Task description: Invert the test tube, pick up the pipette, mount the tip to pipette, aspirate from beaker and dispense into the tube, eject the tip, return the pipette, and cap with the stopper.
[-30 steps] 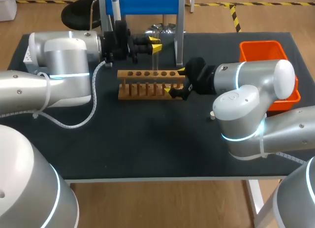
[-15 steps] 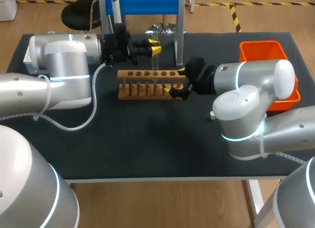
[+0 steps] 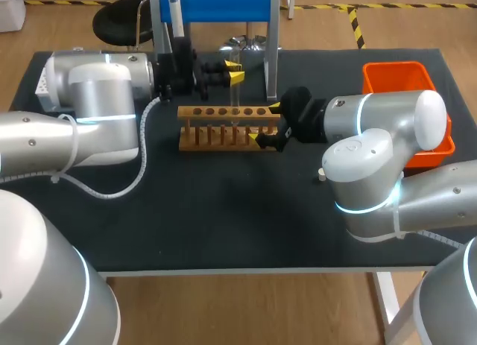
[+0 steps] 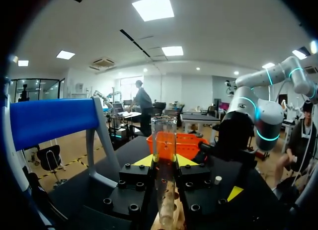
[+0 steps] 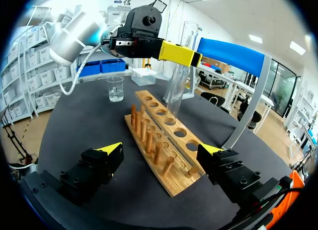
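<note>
Tube (image 4: 164, 133) upright, base at rack (image 3: 223, 130) hole — left hand (image 4: 164, 161) clamps it.

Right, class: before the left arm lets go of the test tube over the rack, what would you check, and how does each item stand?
1. Left gripper shut on the test tube: ok.
2. Tube upright, mouth up: ok.
3. Tube's lower end at a hole of the wooden rack: ok; how deep it sits: cannot tell.
4. Right gripper open, a finger either side of the rack's end: ok.
5. Beaker standing apart from the rack: ok.
6. Pipette hanging on the blue stand: ok.
</note>
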### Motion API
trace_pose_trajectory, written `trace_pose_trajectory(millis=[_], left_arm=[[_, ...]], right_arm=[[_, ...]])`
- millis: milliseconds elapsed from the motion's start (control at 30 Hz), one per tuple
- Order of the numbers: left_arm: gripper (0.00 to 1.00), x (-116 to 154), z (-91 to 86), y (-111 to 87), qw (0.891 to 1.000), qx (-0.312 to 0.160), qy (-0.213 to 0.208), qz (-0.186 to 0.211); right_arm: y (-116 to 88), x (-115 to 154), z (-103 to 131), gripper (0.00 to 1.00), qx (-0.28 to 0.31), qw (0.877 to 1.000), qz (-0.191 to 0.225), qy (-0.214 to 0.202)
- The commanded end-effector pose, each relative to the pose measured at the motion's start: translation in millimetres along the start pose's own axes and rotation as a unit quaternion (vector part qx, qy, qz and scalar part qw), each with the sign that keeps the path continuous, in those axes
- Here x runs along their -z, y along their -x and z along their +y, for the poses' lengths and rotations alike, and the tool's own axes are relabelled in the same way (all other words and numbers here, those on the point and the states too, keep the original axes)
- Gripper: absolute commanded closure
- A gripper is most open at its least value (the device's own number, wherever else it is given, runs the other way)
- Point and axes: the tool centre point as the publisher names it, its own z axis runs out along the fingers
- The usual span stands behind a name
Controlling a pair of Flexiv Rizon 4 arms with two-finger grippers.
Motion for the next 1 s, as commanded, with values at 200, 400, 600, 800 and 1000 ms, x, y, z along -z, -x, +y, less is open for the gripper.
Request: trace_pose_trajectory(millis=[200, 400, 600, 800, 1000], left_arm=[[1.0, -2, 5.5, 2.0, 1.0, 0.002, -0.004, 0.004], [1.0, -4, 8.0, 2.1, 1.0, 0.003, -0.003, 0.006], [1.0, -5, 10.6, 1.6, 1.0, 0.005, 0.0, 0.008], [1.0, -6, 12.4, 1.7, 1.0, 0.005, 0.0, 0.008], [1.0, -6, 14.3, 1.5, 1.0, 0.001, 0.001, 0.011]], right_arm=[[0, 1, 2, 0.0, 0.0, 1.0, 0.001, -0.004], [0, 1, 2, 0.0, 0.0, 1.0, 0.001, -0.004], [0, 1, 2, 0.0, 0.0, 1.0, 0.001, -0.004], [0, 1, 2, 0.0, 0.0, 1.0, 0.001, -0.004], [0, 1, 2, 0.0, 0.0, 1.0, 0.001, -0.004]])
